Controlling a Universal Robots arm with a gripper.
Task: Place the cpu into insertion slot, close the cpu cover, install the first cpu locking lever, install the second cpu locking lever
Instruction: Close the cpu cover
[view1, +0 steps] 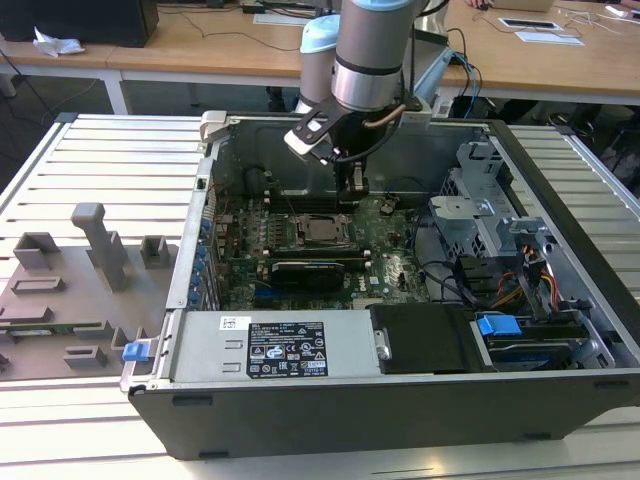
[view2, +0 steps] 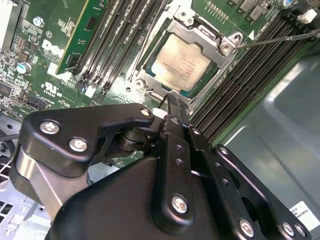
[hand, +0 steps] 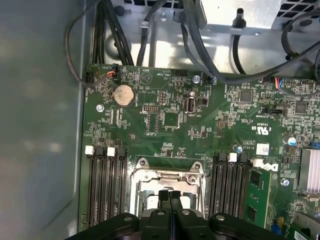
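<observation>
The cpu (view2: 182, 62), a dull silver-tan square, lies in the insertion slot (view2: 202, 86) of the green motherboard (hand: 200, 130). The cpu cover (view2: 197, 31), a silver metal frame, lies flat around the chip, also seen as the cpu cover (hand: 167, 175) in the first wrist view. A thin dark lever rod (view2: 280, 37) runs out from one corner of the socket. My gripper (view2: 172, 97) hovers just above the socket's edge with its two black fingers pressed together, holding nothing. In the exterior view the gripper (view1: 352, 185) hangs inside the open computer case over the cpu (view1: 325, 231).
Long black memory slots (hand: 107, 185) flank the socket, one holding a green module (hand: 257, 192). Black cables (hand: 150, 35) cross the case's metal wall beyond the board. A drive cage (view1: 480, 200) and power supply (view1: 270, 345) fill the case. Grey fixtures (view1: 95, 245) stand outside on the exterior view's left.
</observation>
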